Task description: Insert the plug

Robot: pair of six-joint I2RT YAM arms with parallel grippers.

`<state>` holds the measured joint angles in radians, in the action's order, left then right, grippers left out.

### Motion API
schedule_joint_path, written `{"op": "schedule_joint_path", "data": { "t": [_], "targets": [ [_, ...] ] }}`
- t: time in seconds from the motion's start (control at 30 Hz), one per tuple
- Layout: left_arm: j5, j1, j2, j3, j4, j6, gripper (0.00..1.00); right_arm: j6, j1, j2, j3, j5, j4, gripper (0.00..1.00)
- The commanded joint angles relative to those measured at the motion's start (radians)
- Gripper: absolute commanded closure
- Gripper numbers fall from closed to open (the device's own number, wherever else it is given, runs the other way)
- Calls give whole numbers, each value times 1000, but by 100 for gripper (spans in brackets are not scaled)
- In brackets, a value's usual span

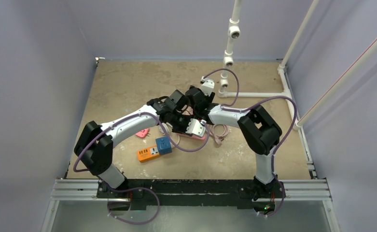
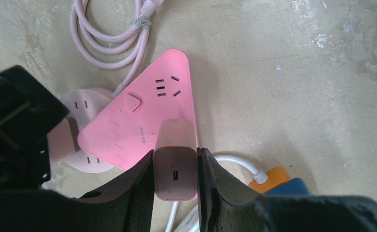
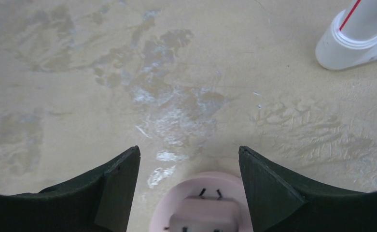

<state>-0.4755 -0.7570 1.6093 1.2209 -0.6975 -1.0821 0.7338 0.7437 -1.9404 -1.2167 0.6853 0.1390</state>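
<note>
My left gripper (image 2: 175,153) is shut on a pale pink plug block (image 2: 175,175), whose end face with a small slot faces the camera. The block's far end reaches the near corner of the pink triangular power strip (image 2: 145,108); its prongs are hidden. The strip's free sockets (image 2: 164,87) lie further up. Beside it sits a round pale pink socket (image 3: 174,203) with a block plugged in it (image 3: 203,216). My right gripper (image 3: 189,154) hangs open over that round socket, touching nothing. In the top view both wrists meet above the pink strip (image 1: 202,137).
A coiled pink cable (image 2: 109,36) lies beyond the strip. An orange power strip (image 1: 148,153) with a blue cube (image 1: 163,145) and a white cable (image 2: 237,162) lie near the left gripper. A white pipe frame (image 1: 254,94) stands at the back right, its foot (image 3: 355,41) near the right gripper.
</note>
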Motion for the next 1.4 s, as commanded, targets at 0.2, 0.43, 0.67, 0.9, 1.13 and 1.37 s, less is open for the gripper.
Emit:
{"op": "schedule_joint_path", "data": {
  "t": [0.2, 0.43, 0.67, 0.9, 1.13, 1.37],
  "targets": [
    [24, -7, 11, 32, 94, 79, 100, -25, -3, -12, -1, 28, 36, 23],
    [34, -13, 12, 12, 105, 95, 100, -15, -3, -10, 9, 32, 29, 23],
    [55, -13, 37, 1, 130, 97, 100, -1, -3, 6, 43, 32, 33, 23],
    [90, -14, 49, 7, 137, 80, 100, 6, -1, 18, 66, 30, 45, 24],
    [126, -14, 32, 9, 141, 70, 100, 0, -1, 19, 72, 24, 55, 24],
    [151, -13, 33, 4, 137, 69, 100, -2, 0, 16, 78, 16, 64, 25]
  ]
}}
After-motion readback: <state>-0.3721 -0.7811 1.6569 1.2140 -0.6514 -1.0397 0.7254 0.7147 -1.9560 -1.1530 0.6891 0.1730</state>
